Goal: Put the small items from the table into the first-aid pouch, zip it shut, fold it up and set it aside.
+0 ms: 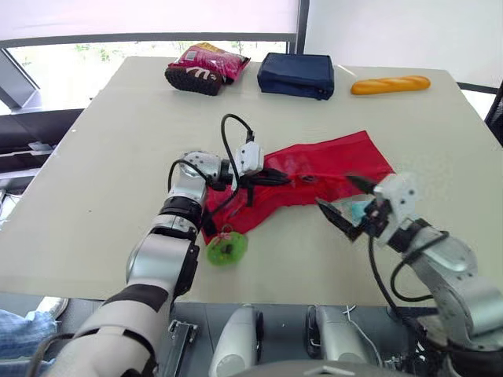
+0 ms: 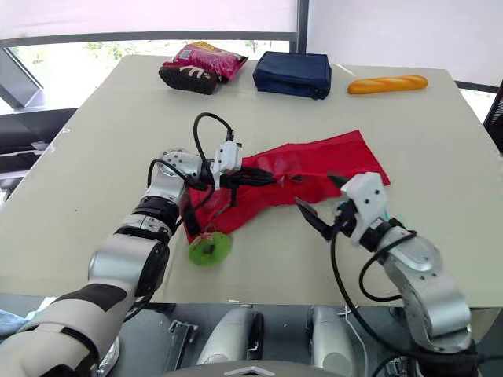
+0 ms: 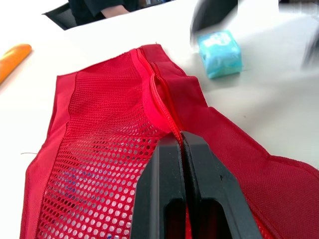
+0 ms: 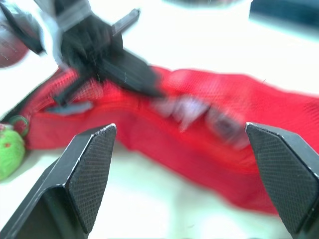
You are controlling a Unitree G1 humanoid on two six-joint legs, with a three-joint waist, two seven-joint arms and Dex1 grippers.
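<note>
Your left hand (image 3: 182, 137) clenches the zipper seam (image 3: 162, 102) of the red mesh pouch (image 1: 330, 161); your right hand (image 1: 336, 192) hangs released, seemingly just over a small teal packet (image 3: 220, 53).

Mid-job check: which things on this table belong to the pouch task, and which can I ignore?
Job:
- red mesh pouch, pinched at its zip by the shut left tool
- teal packet, by the open right tool
- green round item at the pouch's end, probably

Lying about, at the far edge:
- snack bag
- navy case
- bread loaf
</note>
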